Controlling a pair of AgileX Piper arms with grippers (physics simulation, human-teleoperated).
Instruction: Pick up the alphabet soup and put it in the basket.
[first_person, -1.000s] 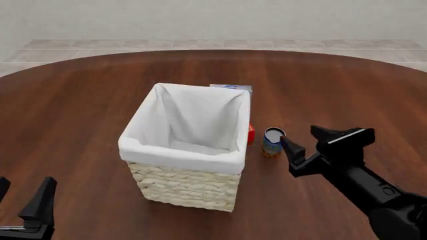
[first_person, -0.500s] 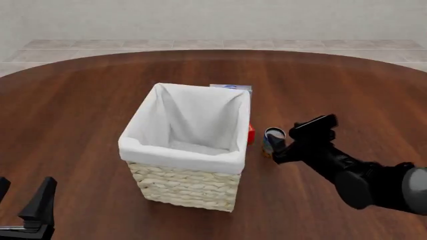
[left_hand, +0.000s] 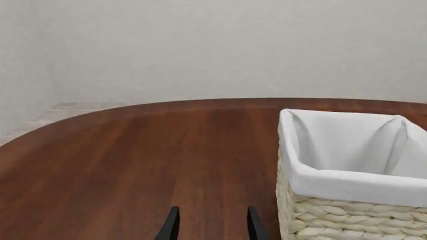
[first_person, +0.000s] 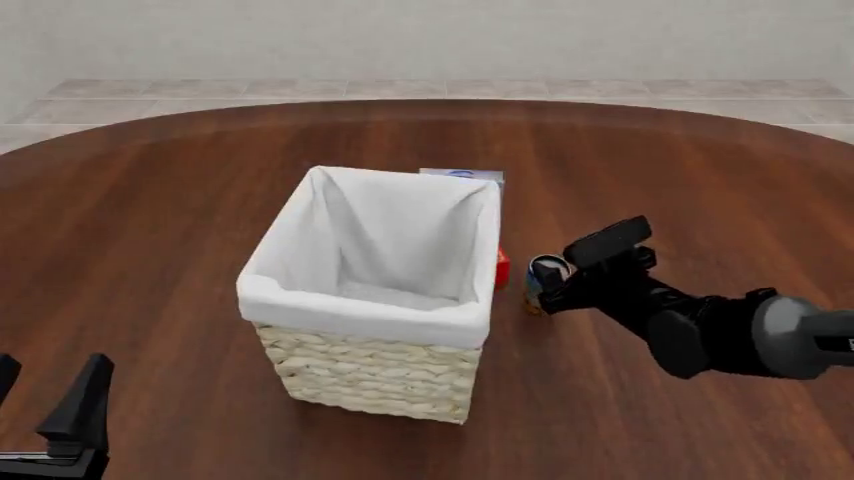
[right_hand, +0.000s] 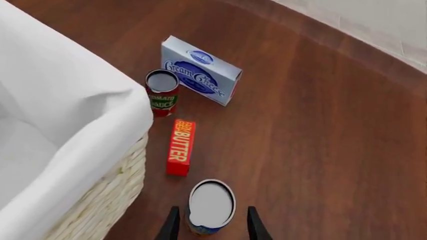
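Since a second ago the right gripper (first_person: 545, 281) has dropped lower onto the soup (first_person: 543, 284); the left gripper (first_person: 47, 400) has stayed parked at the near left corner, fingers spread on nothing.

The right fingers stand open either side of the can (right_hand: 210, 206), lid between them, not yet closed. The soup stands upright just right of the basket (first_person: 354, 305), toward the table's middle.

Risks, as I judge them: a fingertip nudging the can over before the squeeze, or knocking the butter (right_hand: 179, 146) close beyond it.

The right wrist view alone shows the butter, a second can (right_hand: 162, 92) and a cream-cheese box (right_hand: 200, 69) behind the basket; the front view hides most of these.
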